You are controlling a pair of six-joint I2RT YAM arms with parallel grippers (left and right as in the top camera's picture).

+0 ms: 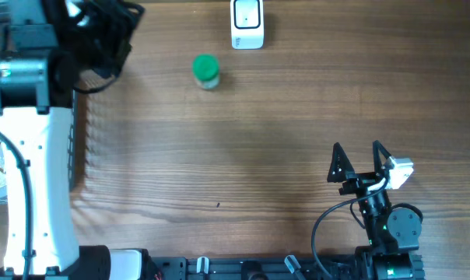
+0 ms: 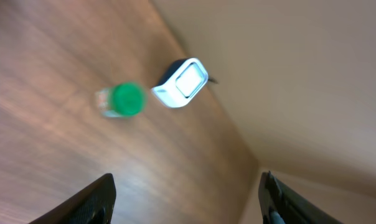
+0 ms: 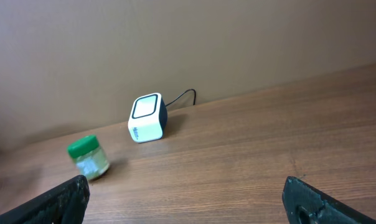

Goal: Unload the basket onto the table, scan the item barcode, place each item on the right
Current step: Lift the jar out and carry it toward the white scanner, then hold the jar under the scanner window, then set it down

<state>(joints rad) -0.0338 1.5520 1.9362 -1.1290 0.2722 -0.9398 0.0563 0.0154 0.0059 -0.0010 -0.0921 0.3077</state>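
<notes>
Smooth brown wood-grain table (image 1: 243, 171). Near far edge, boxy white scanner (image 1: 247, 25) with rounded corners; close beside, not touching, small clear jar (image 1: 206, 70) with round green lid, upright. Pinching nothing: left tool (image 2: 187, 176), partly open, and right tool (image 1: 356, 146), spread wide.

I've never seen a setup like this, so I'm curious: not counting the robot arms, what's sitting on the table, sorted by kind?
Green-lidded jar: 1
White barcode scanner: 1
Basket: 1
Total: 3
</notes>
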